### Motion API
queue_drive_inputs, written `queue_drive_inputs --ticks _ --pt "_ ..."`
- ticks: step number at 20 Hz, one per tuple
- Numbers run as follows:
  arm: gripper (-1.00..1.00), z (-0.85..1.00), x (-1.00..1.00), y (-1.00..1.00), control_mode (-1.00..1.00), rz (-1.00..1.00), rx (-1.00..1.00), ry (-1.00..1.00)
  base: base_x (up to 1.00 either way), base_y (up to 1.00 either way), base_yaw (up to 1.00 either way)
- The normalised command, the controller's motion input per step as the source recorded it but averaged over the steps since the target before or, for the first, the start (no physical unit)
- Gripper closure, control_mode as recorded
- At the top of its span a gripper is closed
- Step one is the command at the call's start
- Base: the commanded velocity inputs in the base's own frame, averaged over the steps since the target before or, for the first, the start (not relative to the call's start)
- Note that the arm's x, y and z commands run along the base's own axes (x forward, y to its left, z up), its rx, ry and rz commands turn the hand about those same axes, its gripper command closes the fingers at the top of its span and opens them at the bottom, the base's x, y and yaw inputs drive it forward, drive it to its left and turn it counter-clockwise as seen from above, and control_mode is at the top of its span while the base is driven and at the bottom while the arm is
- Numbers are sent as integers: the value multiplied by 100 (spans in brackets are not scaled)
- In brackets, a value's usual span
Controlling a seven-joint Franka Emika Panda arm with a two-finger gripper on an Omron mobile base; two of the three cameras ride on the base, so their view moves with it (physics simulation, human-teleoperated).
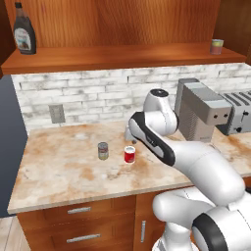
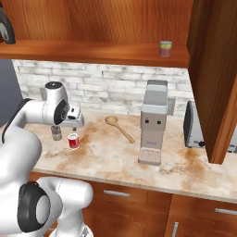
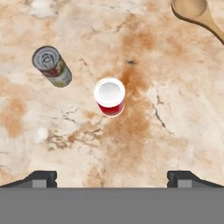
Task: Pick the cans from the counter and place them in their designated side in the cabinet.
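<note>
Claw wide open, holding nothing, hanging above the tabletop and looking down on both cans. Red can upright on tabletop, between the two fingertips' line of sight, not touched. Olive-grey can upright just beside it, apart, not touching. Left base view: red can and olive-grey can side by side near tabletop middle. Wooden spoon lies on the tabletop near a grey coffee machine. Cabinet shelf carries a small pale can and dark syrup bottle, well apart.
</note>
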Motion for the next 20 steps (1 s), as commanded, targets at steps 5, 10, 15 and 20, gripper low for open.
queue_drive_inputs --ticks 5,10,15,20 --pt "-100 -22 6 4 -100 0 -1 0 0 0 0" --pt "-100 -18 6 1 -100 0 -1 0 0 0 0" --pt "-100 -16 11 3 -100 0 0 0 0 0 0" --pt "-100 -14 17 9 -100 0 0 0 0 0 0"
